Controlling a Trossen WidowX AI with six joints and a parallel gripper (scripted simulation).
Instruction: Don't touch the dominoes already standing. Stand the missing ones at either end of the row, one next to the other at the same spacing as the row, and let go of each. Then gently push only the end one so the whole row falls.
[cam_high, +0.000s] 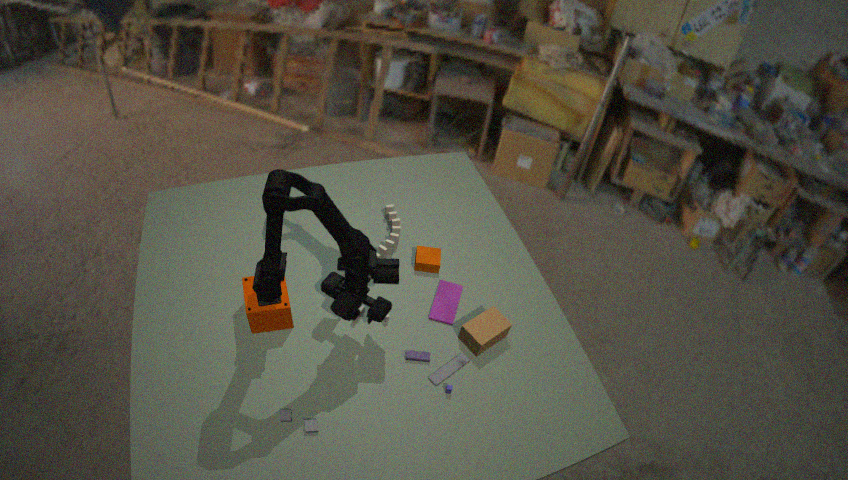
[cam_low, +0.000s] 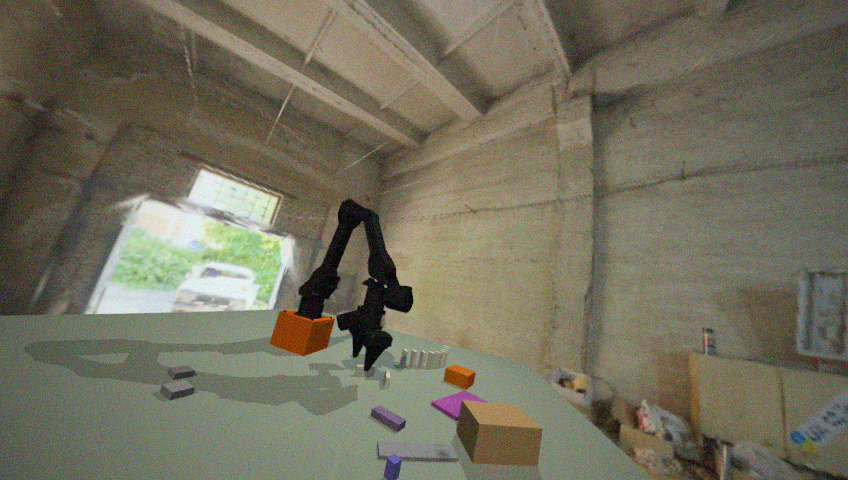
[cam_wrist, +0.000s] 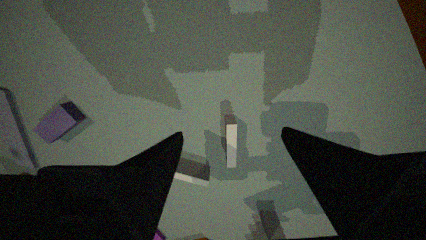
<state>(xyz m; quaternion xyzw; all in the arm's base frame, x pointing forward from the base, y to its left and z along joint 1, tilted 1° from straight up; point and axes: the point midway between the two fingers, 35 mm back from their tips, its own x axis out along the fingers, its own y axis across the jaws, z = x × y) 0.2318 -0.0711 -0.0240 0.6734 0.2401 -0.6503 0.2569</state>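
Note:
My gripper (cam_high: 360, 318) (cam_low: 361, 362) (cam_wrist: 231, 134) is open and empty, low above the mat. One loose pale domino (cam_low: 364, 372) (cam_wrist: 231, 145) lies on its side, lined up between the open fingertips in the wrist view. The other loose domino (cam_high: 386, 320) (cam_low: 385, 379) (cam_wrist: 192, 176) also lies down at an angle to it, partly behind one finger in the wrist view. The curved row of several standing dominoes (cam_high: 395, 228) (cam_low: 423, 358) is behind the gripper; the arm may hide its near end in the top view.
An orange block (cam_high: 427, 259) (cam_low: 459, 376), a magenta slab (cam_high: 446, 302) (cam_low: 457, 404) and a tan box (cam_high: 484, 330) (cam_low: 499, 433) stand to the right. A purple block (cam_high: 417, 356) (cam_low: 387, 418) (cam_wrist: 60, 122) and a grey strip (cam_high: 448, 369) (cam_low: 416, 450) lie nearer. Two grey pieces (cam_high: 286, 415) (cam_high: 310, 425) lie front left.

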